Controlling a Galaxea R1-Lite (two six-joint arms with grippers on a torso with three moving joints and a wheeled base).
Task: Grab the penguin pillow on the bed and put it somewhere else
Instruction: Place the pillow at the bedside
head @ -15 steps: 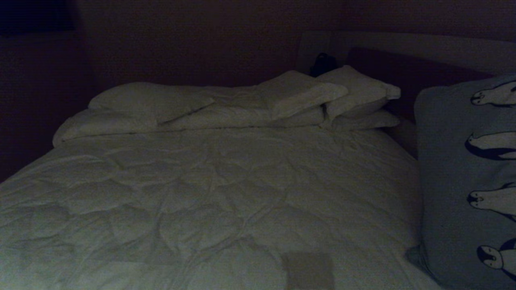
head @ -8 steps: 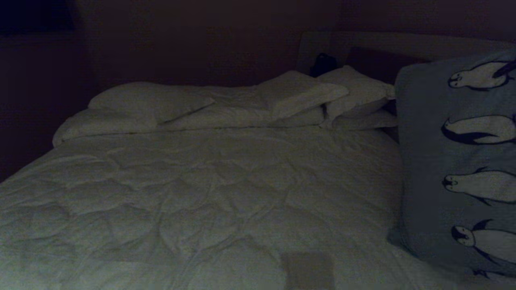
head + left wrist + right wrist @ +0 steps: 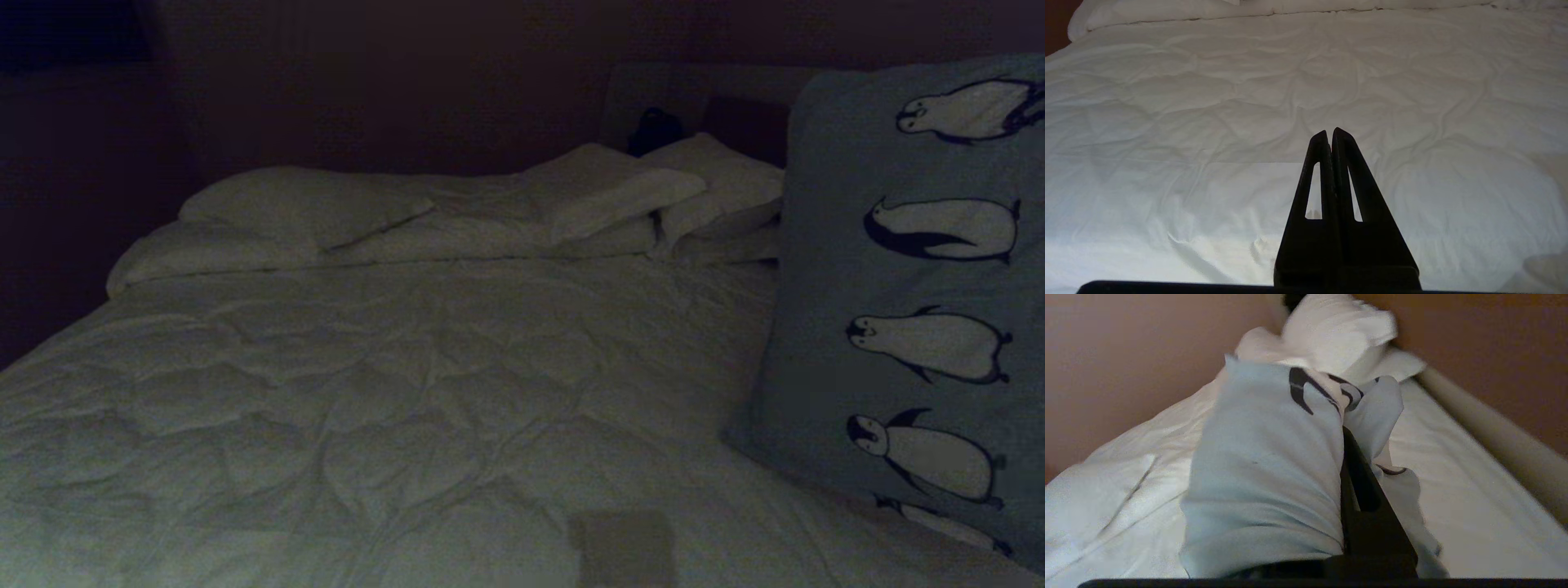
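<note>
Dim bedroom walls surround the bed (image 3: 392,384). My right gripper (image 3: 1349,457) is clamped on the penguin pillow (image 3: 906,286), upright at frame right, covering the white pillows (image 3: 718,200) behind. My left gripper (image 3: 1331,134) hangs closed above the duvet (image 3: 1208,102).

Soft matt grey-blue cloth penguin pillow (image 3: 906,286), creased where pinched. The bed (image 3: 424,384) wears a wrinkled, quilted white cloth duvet. Left tool (image 3: 1331,132): smooth matt black plastic.
</note>
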